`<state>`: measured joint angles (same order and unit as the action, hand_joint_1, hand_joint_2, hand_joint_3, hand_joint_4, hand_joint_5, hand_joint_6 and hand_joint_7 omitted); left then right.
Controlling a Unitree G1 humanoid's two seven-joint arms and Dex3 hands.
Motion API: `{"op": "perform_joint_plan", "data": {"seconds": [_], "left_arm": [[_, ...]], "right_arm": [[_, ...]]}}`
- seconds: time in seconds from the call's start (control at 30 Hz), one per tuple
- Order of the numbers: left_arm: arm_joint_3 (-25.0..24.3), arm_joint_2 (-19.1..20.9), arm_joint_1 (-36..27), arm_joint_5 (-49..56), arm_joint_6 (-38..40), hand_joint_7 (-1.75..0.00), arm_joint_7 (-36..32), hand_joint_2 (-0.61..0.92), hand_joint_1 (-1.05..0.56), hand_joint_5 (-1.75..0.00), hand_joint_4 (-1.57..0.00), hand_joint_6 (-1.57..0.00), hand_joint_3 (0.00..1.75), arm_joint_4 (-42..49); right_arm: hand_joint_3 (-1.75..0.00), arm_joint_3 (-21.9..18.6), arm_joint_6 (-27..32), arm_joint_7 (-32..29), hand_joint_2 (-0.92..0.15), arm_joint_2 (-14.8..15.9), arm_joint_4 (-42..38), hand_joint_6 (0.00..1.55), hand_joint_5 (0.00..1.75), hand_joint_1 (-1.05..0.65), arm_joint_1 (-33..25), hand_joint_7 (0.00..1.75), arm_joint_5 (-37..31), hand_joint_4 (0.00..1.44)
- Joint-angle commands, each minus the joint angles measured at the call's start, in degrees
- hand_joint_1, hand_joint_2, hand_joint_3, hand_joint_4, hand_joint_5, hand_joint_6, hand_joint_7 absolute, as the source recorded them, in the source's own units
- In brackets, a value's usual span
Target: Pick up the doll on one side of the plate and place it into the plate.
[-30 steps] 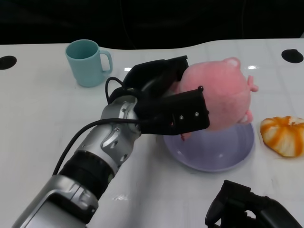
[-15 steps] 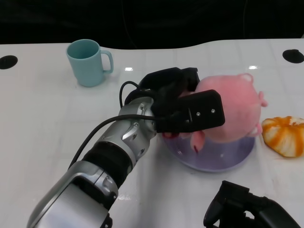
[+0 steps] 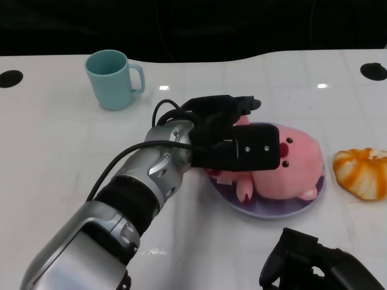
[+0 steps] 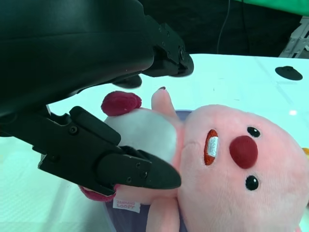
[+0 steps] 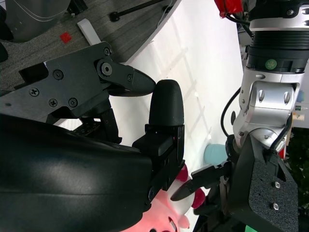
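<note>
Lowered from mid-air, the doll [image 3: 290, 166] is now lying in the plate [image 3: 239, 202] — left hand [image 3: 233, 136] is opening above it, fingers barely touching.

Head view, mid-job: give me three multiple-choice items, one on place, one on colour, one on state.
1. Where is the doll?
A. beside the mug
B. on the plate
C. on the bare table

2. What colour is the mug?
A. teal
B. red
C. yellow

3. What is the left hand doing?
A. resting far from the doll
B. holding the mug
C. opening above the doll

Answers:
B, the pink doll lies on the plate.
A, the mug is teal.
C, the left hand is open above the doll.
</note>
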<state>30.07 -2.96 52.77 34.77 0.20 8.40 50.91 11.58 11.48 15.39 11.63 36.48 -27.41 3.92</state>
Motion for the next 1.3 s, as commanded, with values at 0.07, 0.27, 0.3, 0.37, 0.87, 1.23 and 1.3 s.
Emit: {"op": "perform_joint_plan", "data": {"seconds": [0.07, 0.27, 0.3, 0.37, 0.87, 1.23, 1.3], "left_arm": [[0.68, 1.9, -0.01, 0.66, 0.32, 0.0, 1.7, 0.92, -0.84, 0.0, 0.0, -0.04, 0.42, -2.81], [0.46, 4.95, -2.22, 0.36, -0.68, 0.0, 2.77, 0.92, -0.89, 0.0, 0.0, -0.01, 0.48, -8.29], [0.13, 5.64, -2.91, -0.02, -0.72, 0.0, 3.35, 0.92, -0.89, 0.0, 0.0, 0.0, 0.49, -9.84], [-0.66, 7.14, -4.53, -0.82, -1.1, 0.0, 4.41, 0.92, -0.89, 0.0, 0.0, 0.0, 0.49, -13.21], [-9.75, 17.07, -21.33, -9.77, -9.21, -0.1, 6.05, 0.92, -0.58, -0.18, -0.19, -0.19, 0.2, -37.18], [-18.58, 14.88, -37.89, -24.27, -14.79, -0.15, 5.06, 0.6, -0.05, -0.95, -0.32, -0.61, 0.61, -47.89], [-19.47, 14.93, -40.77, -26.08, -14.9, -0.17, 5.51, 0.43, -0.02, -0.94, -0.45, -0.72, 1.05, -50.16]], "right_arm": [[-0.71, -0.54, -0.23, 0.26, -0.8, 0.52, -0.13, 0.5, 1.75, -0.25, 0.0, 1.65, 0.67, 0.69], [-0.71, -0.68, 0.12, 0.15, -0.8, 0.48, -0.09, 0.5, 1.75, -0.25, 0.19, 1.65, 0.55, 0.69], [-0.71, -0.61, 0.13, 0.04, -0.8, 0.58, 0.0, 0.5, 1.75, -0.25, 0.21, 1.65, 0.19, 0.69], [-0.71, -0.56, 0.33, -0.05, -0.8, 0.63, 0.19, 0.5, 1.75, -0.25, 0.19, 1.65, -0.01, 0.69], [-0.72, -0.65, 0.05, 0.35, -0.8, 0.93, 0.0, 0.49, 1.75, -0.23, 0.47, 1.65, 0.26, 0.68], [-0.72, -1.1, 0.15, 0.77, -0.81, 1.26, 0.03, 0.47, 1.75, -0.22, 0.67, 1.65, 0.51, 0.66], [-0.72, -1.05, 0.38, 0.74, -0.81, 1.27, 0.18, 0.47, 1.75, -0.22, 0.64, 1.65, 0.48, 0.66]]}}
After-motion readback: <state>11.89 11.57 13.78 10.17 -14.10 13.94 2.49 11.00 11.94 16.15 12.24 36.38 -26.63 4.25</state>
